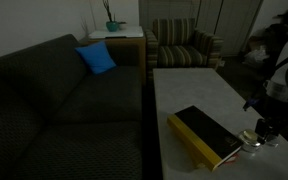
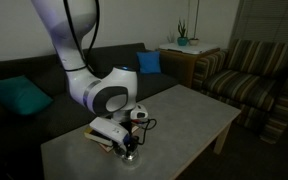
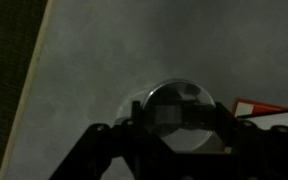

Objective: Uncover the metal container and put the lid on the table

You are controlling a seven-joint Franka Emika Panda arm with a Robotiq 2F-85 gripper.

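White jointed arm (image 2: 69,45) is bent down, the tool (image 3: 181,122) set astride the small round silvery metal lid (image 3: 179,100), pinching it.

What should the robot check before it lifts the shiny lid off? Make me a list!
1. Gripper lined up over the lid: ok, the lid sits between the fingers in the wrist view.
2. Grip closed on the lid: ok, the fingers have closed on it.
3. Lid seated on the metal container: cannot tell, no seam shows.
4. Black-and-yellow book out of the way: cannot tell, it lies close beside.
5. Bare table for setting the lid down: ok.
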